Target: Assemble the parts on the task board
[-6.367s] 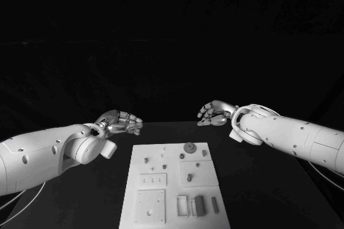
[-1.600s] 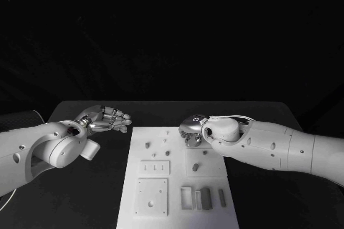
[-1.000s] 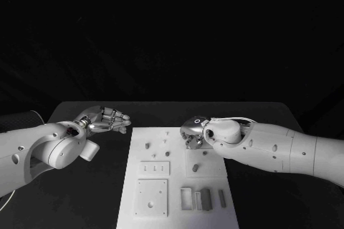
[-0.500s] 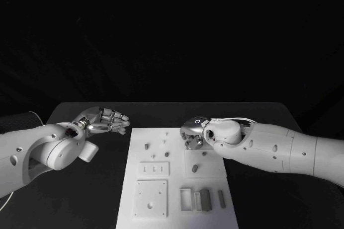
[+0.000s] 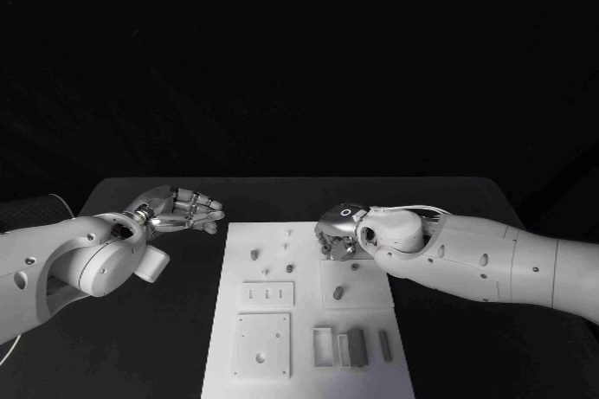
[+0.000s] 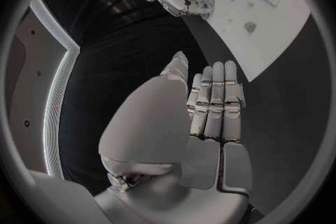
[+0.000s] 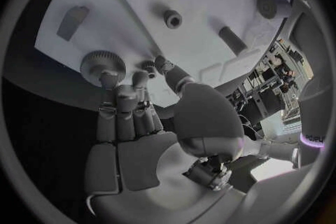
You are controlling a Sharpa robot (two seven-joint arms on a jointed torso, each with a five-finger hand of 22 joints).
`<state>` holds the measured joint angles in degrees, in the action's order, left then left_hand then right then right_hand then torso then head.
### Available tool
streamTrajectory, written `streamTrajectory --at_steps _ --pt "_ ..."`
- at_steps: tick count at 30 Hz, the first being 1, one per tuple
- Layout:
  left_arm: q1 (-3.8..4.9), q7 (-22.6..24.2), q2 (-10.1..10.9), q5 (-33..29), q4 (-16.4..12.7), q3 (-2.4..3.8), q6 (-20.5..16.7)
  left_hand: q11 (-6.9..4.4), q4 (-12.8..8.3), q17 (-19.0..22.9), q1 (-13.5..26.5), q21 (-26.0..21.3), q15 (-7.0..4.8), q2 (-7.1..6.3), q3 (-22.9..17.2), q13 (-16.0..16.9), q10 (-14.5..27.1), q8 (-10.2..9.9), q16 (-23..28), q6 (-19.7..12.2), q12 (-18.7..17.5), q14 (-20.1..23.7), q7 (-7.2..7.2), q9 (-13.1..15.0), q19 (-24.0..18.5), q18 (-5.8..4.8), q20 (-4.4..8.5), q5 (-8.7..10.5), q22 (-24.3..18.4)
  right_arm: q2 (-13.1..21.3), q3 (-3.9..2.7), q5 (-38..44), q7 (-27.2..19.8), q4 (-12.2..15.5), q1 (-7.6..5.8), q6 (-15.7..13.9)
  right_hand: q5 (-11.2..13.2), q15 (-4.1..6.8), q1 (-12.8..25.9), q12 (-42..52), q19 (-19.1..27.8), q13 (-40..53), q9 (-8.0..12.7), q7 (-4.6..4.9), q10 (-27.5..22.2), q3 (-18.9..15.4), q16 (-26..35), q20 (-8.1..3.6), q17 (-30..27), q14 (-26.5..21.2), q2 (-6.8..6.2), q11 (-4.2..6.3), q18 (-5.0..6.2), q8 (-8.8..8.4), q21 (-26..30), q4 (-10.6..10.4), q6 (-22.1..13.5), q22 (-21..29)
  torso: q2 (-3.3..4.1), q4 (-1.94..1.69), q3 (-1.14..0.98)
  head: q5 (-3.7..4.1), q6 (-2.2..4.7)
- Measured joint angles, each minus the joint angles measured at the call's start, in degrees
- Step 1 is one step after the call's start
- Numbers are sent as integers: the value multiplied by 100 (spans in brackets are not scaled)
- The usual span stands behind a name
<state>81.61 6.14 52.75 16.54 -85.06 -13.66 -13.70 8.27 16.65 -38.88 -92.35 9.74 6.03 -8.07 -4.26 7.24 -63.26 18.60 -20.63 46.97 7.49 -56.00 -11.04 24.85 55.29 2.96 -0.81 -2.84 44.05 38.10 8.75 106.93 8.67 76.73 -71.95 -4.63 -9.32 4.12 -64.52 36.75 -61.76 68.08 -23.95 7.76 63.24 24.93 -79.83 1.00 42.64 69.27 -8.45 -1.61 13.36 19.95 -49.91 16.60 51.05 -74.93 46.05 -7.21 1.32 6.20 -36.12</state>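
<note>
No readable text, labels, numbers or signs on any surface, except partly readable lettering on the arm by the purple-lit ring.

Two bulky white arms enter the head view from the lower left and lower right corners. The left arm [image 5: 69, 265] has a smooth, rounded shell dotted with small dark screw holes, and a large disc-shaped joint cover sits just behind its wrist. The right arm [image 5: 480, 265] wears the same glossy white casing with scattered dark screw holes; a thin pale cable loops over its wrist collar. Each arm ends in a silver metallic hand: the left hand [image 5: 185, 212], the right hand [image 5: 337, 230]. Up close, the fingers [image 6: 218, 102] are built of short segmented silver blocks, the palm of smooth grey plates.
</note>
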Motion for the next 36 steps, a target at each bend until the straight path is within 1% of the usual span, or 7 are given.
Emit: streamTrajectory --at_steps 2,7,12,17,22,29,36 --pt "0 0 1 0 0 0 0 0 0 0 0 0 0 0 0 0 0 0 0 0 0 0 0 0 0 0 0 0 0 24 2 12 0 21 3 -6 0 20 -34 316 22 196 -40 -56 -47 0 -94 -22 62 -20 33 28 4 24 -22 0 56 0 0 0 0 8 2" --pt "0 -1 4 0 0 0 1 0 0 -5 0 0 0 0 0 0 0 0 0 0 0 0 0 0 0 -1 0 0 0 36 5 38 0 38 5 -15 0 41 -67 869 41 455 -113 -61 -79 0 -200 -42 138 -42 125 60 5 50 -87 0 60 0 0 0 1 23 -4" --pt "0 -2 4 0 0 0 1 0 0 -5 0 0 0 0 0 5 0 0 0 0 0 0 0 0 0 -2 0 0 0 24 9 48 -3 39 10 -22 0 41 -125 1125 42 515 -162 -61 -92 140 -245 -41 164 -43 290 51 5 68 -123 0 61 0 0 -1 1 17 -9" --pt "0 -3 4 0 3 0 1 0 0 -10 0 0 0 0 0 5 0 0 0 0 0 0 0 0 0 -3 0 0 0 6 11 48 -9 35 13 -33 0 41 -74 1275 43 444 -162 -61 -93 577 -270 -40 169 -43 239 51 4 45 -178 -44 61 0 1 -4 3 20 -9" --pt "0 -3 4 -1 3 0 1 0 0 -11 0 0 0 0 0 4 0 0 0 0 0 0 0 4 0 -3 0 0 0 -7 12 44 -3 28 14 -43 0 41 8 1312 43 400 -162 -64 -95 639 -293 -39 174 -44 165 53 4 31 -204 -57 63 0 1 -4 3 21 -7" --pt "0 -5 3 -1 6 0 2 0 0 -10 0 0 0 0 0 4 0 0 0 0 0 0 0 4 0 -3 0 0 0 -28 13 30 17 22 14 -47 0 40 88 1384 44 361 -168 -70 -97 694 -315 -38 175 -45 125 55 5 -5 -234 -110 69 0 2 -10 3 23 2" --pt "0 -6 0 -1 7 0 2 0 0 -16 0 0 0 0 0 4 0 0 0 0 0 0 0 4 0 -4 0 0 0 -29 15 13 41 22 23 -90 0 39 171 1498 44 332 -196 -79 -98 806 -348 -37 193 -46 210 56 5 -4 -268 -95 79 0 2 -10 4 23 5"
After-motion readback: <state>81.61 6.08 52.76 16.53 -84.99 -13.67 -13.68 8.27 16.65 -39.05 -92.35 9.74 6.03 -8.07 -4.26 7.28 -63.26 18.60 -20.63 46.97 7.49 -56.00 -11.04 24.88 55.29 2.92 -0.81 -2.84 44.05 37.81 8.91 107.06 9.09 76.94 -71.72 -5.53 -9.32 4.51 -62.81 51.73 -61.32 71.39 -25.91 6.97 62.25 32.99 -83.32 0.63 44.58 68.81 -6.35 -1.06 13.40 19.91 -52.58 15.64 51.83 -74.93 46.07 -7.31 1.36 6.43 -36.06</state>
